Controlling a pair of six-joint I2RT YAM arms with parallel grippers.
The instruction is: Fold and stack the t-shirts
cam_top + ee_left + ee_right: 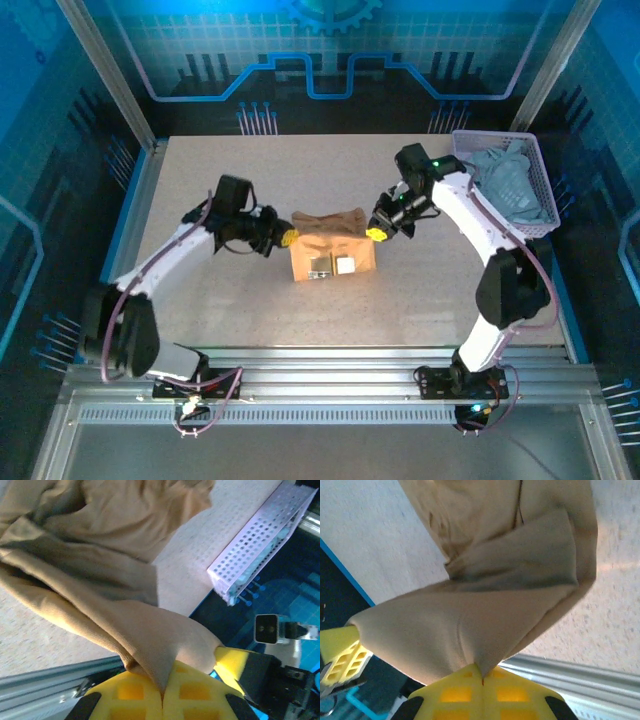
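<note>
You have the tan, orange-brown soft cloth t-shirt (335, 252) held up part-folded over the middle of the speckled beige table (230, 300), and both arms are on it. The left gripper (289, 239) has its yellow pads pressed together on a bunched corner at the shirt's left edge. The right gripper (377, 234) is pinched the same way on the right edge. Each wrist view shows cloth drawn into a peak that disappears into the seam between the pads.

Risk 1 is slip. Each grip looks like a thin bite of fabric, so if you pull the 2 arms apart or move fast, 1 corner can pop free and the fold collapses on that side.

Risk 2 is skew. If 1 arm leads the other, the held edge lands crooked and the layers beneath drag with it across the table.

Risk 3 is contact between the arms. The 2 grippers sit near each other over a narrow bundle, so bringing them inward invites a knock.

The pale grey-blue t-shirt (503, 178) is heaped unfolded in the lavender perforated plastic basket (260, 535) at the far right. A sloppy tan fold now would make a poor base for stacking it.
</note>
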